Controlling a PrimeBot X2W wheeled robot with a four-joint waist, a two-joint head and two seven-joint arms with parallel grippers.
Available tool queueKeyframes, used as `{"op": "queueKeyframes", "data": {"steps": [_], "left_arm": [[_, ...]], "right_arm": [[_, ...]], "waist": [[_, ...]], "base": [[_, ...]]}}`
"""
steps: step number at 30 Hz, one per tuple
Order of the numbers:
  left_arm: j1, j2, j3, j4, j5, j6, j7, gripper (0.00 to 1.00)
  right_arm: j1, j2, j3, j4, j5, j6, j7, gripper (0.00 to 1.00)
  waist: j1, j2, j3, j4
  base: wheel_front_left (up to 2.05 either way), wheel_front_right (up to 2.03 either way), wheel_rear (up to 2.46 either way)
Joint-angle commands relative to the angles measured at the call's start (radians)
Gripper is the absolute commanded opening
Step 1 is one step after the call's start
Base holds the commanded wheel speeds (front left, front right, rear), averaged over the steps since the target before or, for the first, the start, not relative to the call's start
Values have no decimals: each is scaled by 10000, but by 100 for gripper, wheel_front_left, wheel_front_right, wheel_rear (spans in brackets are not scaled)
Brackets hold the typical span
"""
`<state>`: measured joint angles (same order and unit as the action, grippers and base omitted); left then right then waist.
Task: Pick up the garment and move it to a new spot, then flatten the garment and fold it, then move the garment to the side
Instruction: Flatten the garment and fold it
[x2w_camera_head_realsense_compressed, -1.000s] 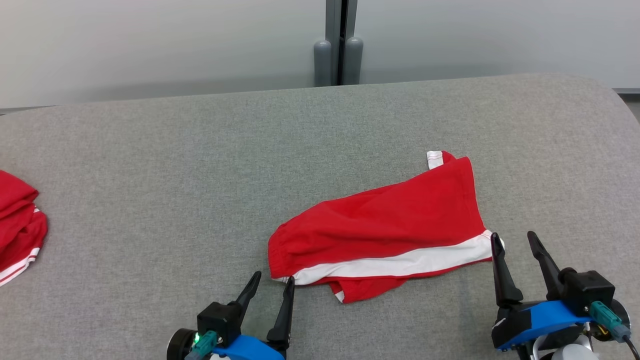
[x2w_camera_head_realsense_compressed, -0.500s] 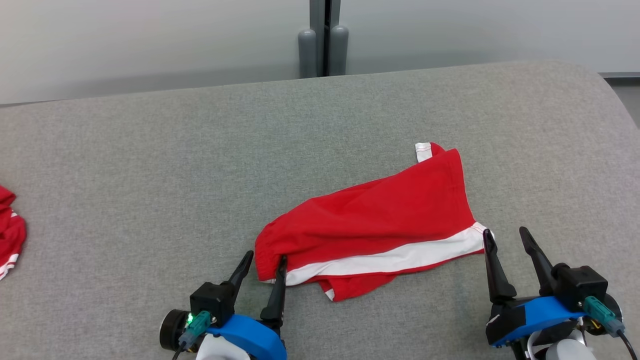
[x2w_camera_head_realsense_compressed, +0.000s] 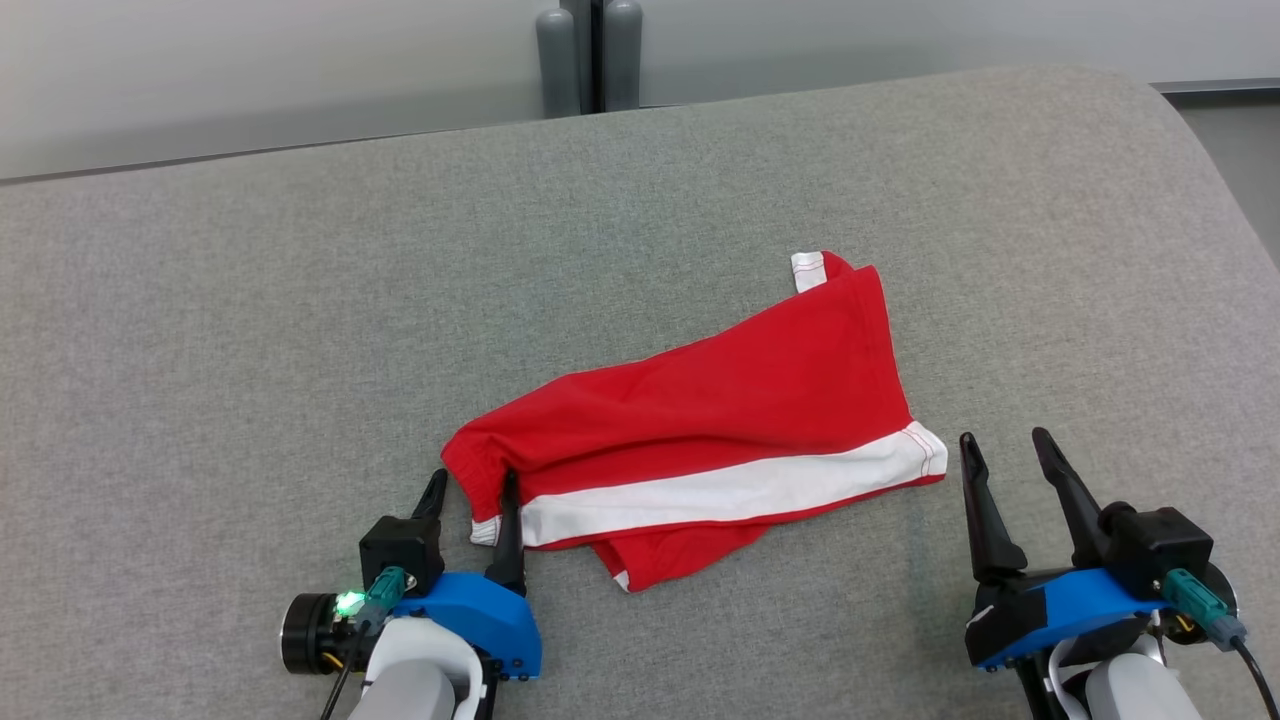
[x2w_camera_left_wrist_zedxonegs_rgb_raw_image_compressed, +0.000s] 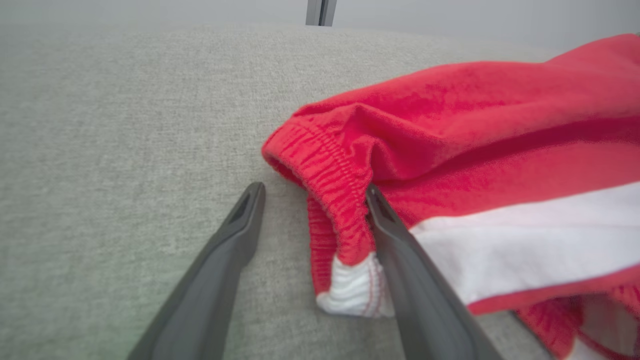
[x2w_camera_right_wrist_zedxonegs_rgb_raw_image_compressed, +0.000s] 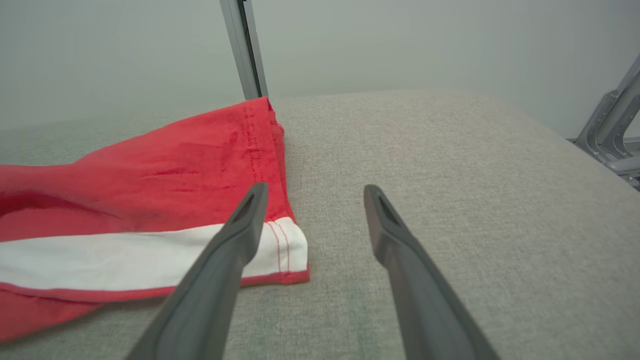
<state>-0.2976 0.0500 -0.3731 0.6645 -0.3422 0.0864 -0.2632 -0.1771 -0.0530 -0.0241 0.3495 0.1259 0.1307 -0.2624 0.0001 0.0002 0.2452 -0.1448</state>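
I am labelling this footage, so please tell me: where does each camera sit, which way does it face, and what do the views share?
Head view: on the head, facing forward and down at the red shorts on the grey cushion; both jaws show, open, lower left and lower right.
Left wrist view: on the left wrist, looking along its fingers at the elastic waistband.
Right wrist view: on the right wrist, looking along its fingers at the leg hem.
Shared: all show the white stripe.

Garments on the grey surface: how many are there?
1. The red garment with a white stripe lies on the grey surface, its waistband end at the left gripper, its hem near the right gripper. More may lie outside the views.
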Motion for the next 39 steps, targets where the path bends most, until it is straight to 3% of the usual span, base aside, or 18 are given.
{"op": "queueKeyframes", "data": {"steps": [1, 5, 19, 27, 39], "left_arm": [[-173, 7, 79, 145, -41, 169, -24, 100], [46, 18, 188, 149, -56, 229, -25, 100], [1819, 5, 572, -1681, -16, -689, -27, 100], [2205, 5, 602, -1812, -70, -1149, -25, 100], [1384, 7, 609, -1077, -198, -1643, -27, 100]], "right_arm": [[-49, -34, -43, 49, 81, 2, -36, 100], [85, -27, -172, 113, 70, 2, -34, 100], [676, 10, -227, 221, 165, 2, -34, 100], [798, 13, -98, 162, 247, 2, -34, 100], [409, 13, -150, 76, 70, 2, -36, 100]], "waist": [[-1, -2, -25, -22], [-1, -2, -251, 57], [-1, -2, -1461, 770], [-1, -2, -1517, 774], [-1, -2, -921, 433]], "base": [[0, 0, 0], [0, 0, 0], [0, 0, 0], [0, 0, 0], [0, 0, 0]]}}
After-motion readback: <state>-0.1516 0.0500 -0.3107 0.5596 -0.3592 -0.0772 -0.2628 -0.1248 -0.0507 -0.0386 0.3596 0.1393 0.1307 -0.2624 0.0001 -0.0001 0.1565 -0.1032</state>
